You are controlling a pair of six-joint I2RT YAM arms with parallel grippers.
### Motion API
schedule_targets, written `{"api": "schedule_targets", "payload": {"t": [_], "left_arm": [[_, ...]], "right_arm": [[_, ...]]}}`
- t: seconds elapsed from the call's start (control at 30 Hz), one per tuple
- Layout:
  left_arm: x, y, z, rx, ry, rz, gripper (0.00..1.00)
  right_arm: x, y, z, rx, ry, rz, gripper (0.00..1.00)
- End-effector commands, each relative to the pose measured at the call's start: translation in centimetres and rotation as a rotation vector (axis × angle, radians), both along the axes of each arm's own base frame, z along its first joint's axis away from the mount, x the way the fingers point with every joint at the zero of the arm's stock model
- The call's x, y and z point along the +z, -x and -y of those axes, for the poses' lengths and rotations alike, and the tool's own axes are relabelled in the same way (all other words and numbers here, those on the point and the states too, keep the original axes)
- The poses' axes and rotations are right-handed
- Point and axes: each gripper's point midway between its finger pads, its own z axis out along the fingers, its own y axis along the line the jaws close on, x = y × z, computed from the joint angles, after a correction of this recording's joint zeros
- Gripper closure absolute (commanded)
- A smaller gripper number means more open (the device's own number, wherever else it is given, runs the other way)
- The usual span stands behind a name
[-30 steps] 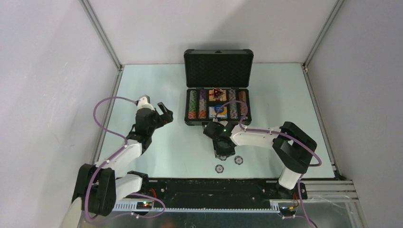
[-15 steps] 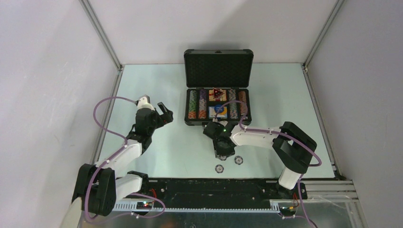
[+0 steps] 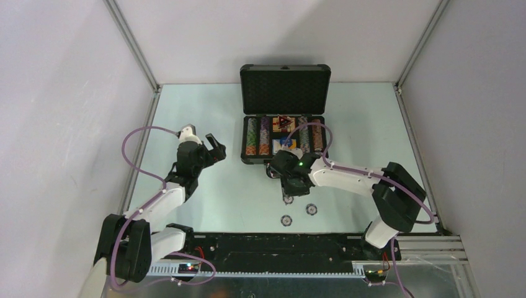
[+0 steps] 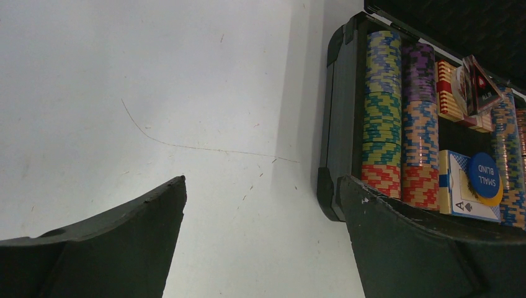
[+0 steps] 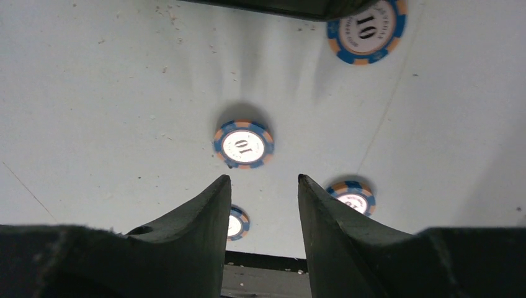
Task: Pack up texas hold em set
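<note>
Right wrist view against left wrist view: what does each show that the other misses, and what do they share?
Only right wrist: four loose chips flat on the table, two reading 10. Only left wrist: the open briefcase with chip rows, a card pack and the blue small blind button. Both: the pale table, and jaws apart with nothing between, left gripper and right gripper.

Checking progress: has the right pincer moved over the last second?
Yes. The right pincer moved away from the loose chips, toward the briefcase.
</note>
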Motion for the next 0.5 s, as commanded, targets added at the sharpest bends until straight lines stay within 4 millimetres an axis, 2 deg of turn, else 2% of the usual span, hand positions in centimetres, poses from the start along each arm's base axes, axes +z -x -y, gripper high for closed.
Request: {"api": "schedule_targets", "payload": {"t": [0.0,0.1,0.17,0.3,0.47], "left_arm": [[2.0,-1.0,0.4,-0.019,-0.008,0.068,0.02],[2.0,-1.0,0.4,-0.019,-0.008,0.068,0.02],[2.0,-1.0,0.4,-0.018,-0.009,0.066,0.02],[2.0,-1.0,0.4,-0.018,-0.007,0.068,0.02],[2.0,-1.0,0.4,-0.017,-0.010,0.066,0.02]], "right_arm": [[2.4,-0.9,2.0,-0.039,0.036,0.065,0.51],[2.2,-0.4,3.3,-0.059,0.030,0.052,0.51],[2.0,-0.2,3.4,-0.062,0.010,0.045,0.49],[1.8,-0.1,2.2,-0.038,-0.037,0.032,0.40],[0.0,0.1,0.9,-0.017,-0.040,-0.001,0.37]]}}
